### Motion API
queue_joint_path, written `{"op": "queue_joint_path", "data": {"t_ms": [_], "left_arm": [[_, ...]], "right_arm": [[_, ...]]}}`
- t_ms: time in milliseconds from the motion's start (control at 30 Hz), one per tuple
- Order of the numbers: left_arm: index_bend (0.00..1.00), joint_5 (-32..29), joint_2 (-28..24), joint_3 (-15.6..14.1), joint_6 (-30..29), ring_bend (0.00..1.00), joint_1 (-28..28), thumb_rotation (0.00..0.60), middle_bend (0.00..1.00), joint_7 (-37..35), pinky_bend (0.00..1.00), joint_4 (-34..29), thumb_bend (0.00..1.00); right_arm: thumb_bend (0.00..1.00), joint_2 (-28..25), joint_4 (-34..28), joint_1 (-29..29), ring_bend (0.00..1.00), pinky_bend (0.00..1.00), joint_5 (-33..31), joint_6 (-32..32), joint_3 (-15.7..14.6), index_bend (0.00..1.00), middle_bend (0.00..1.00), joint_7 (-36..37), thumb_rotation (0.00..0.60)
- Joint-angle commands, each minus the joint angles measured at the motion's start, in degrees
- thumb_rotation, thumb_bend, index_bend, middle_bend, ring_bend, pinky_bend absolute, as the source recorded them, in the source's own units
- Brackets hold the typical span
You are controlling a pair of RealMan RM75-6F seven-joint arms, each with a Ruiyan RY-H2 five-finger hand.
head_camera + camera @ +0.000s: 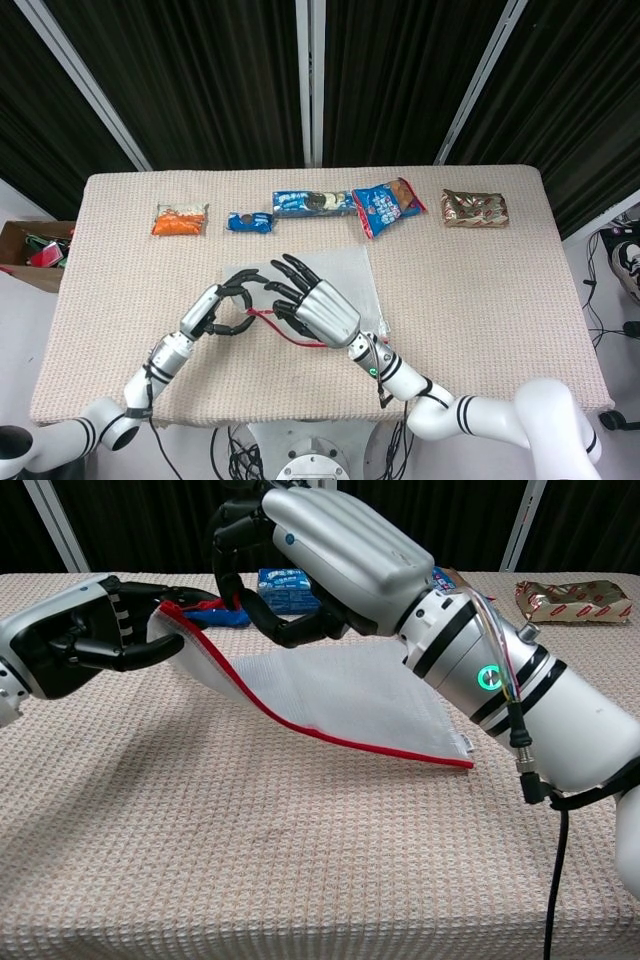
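both hands meet over the near-centre of the table (pixel 480 290), working the same thing: a clear zip bag (pixel 340 695) with a red seal strip along its mouth.

left hand (pixel 225 308): fingers curled in and pinching the raised corner of the bag's red edge; in the chest view the left hand (pixel 85 630) grips the strip from the outer side, fingertips closed on it.

right hand (pixel 318 308): fingers hooked over the same red edge just beside the left hand, dark fingertips (pixel 235 575) pinching the strip from above, the other fingers spread. grasping, not released.

bag position: mouth end lifted off the cloth between the two hands, red strip sagging in a curve down to the far corner (pixel 465 763), which rests on the table. the body of the bag slopes from the hands down to the cloth, under the right forearm.

along the far edge of the table, well apart from the hands: orange snack pack (pixel 180 220), small blue cookie pack (pixel 250 222), long blue cookie pack (pixel 313 202), red-and-blue snack bag (pixel 387 206), brown wrapped pack (pixel 474 209). cardboard box (pixel 25 250) on the floor off the table's left side.
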State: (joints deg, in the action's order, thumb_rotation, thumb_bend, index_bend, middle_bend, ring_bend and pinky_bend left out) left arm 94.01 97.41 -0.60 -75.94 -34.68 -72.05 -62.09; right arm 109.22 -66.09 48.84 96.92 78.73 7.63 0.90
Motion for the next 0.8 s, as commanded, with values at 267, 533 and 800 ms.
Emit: {"op": "queue_joint_path", "data": {"t_ms": [267, 533, 800], "left_arm": [[0.66, -0.31, 0.4, 0.45, -0.46, 0.09, 0.08, 0.6, 0.23, -6.08, 0.11, -0.28, 0.49], [0.66, -1.21, 0.19, 1.42, -0.47, 0.09, 0.02, 0.6, 0.23, -12.68, 0.11, -1.38, 0.49], [0.66, -2.25, 0.16, 2.19, 0.32, 0.09, -0.05, 0.6, 0.23, -18.15, 0.11, -1.66, 0.5]], "right_arm": [[0.55, 3.07, 2.92, -0.83, 0.0, 0.0, 0.7, 1.49, -0.18, 0.99, 0.26, 1.09, 0.6], [0.55, 4.95, 5.35, -1.16, 0.0, 0.0, 2.07, 2.86, -0.54, 0.99, 0.26, 0.24, 0.6], [0.55, 4.92, 6.42, -2.18, 0.0, 0.0, 3.53, 5.3, -0.94, 0.99, 0.26, -1.38, 0.6]]}}
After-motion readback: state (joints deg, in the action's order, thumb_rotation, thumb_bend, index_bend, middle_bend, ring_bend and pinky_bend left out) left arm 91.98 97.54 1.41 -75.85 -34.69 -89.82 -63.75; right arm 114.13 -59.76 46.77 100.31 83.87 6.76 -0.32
